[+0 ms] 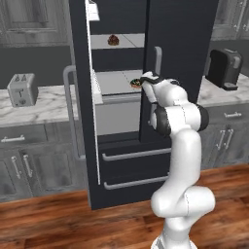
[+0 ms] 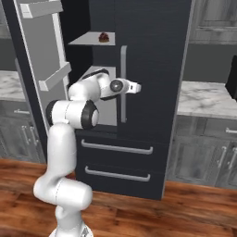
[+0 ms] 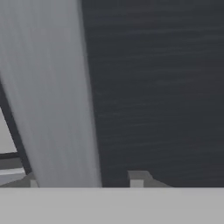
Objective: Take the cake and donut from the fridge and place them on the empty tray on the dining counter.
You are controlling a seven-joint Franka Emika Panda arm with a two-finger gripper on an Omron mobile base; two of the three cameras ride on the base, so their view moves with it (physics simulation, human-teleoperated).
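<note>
I see the tall black two-door fridge (image 1: 170, 58) with its left door open. The dark maroon domed cake (image 1: 113, 40) sits on the upper grey shelf; the sprinkled ring donut (image 1: 135, 83) sits at the lower shelf's right edge, and my gripper (image 1: 142, 82) is at the right door's handle — I cannot tell how wide its jaws stand.

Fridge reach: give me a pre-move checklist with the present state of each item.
1. Left door of the fridge open: ok.
2. cake sitting on the upper shelf: ok.
3. donut on the lower shelf, away from the arm's hand: ok.
4. gripper closed on the donut: not ok; it is at the right door's handle.
5. Hand view aimed at the donut: not ok; it faces a grey and a dark surface.
6. Right fridge door shut beside the arm: ok.
</note>
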